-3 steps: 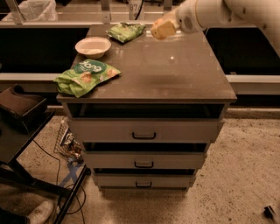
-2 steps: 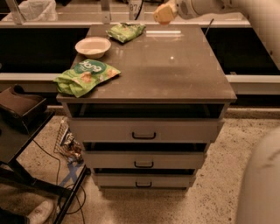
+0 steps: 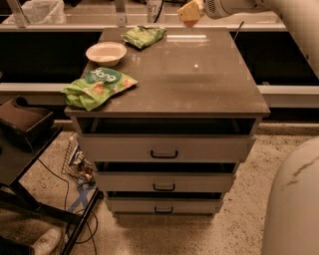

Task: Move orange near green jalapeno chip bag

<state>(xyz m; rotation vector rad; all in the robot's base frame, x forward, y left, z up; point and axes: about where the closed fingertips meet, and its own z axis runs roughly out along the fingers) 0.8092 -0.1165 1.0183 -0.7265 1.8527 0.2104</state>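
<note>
My gripper [image 3: 191,18] clamps the smooth orange [image 3: 191,23] above the table's [image 3: 209,79] far edge. I cannot read the crumpled foil jalapeno bag's [image 3: 144,36] mottled print.

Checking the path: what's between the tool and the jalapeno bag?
Only bare tabletop, camera view; the tool hangs over the back edge, right of the jalapeno bag.

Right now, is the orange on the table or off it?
Off it: the gripper holds the orange above the table's back edge, right of the green jalapeno chip bag.
</note>
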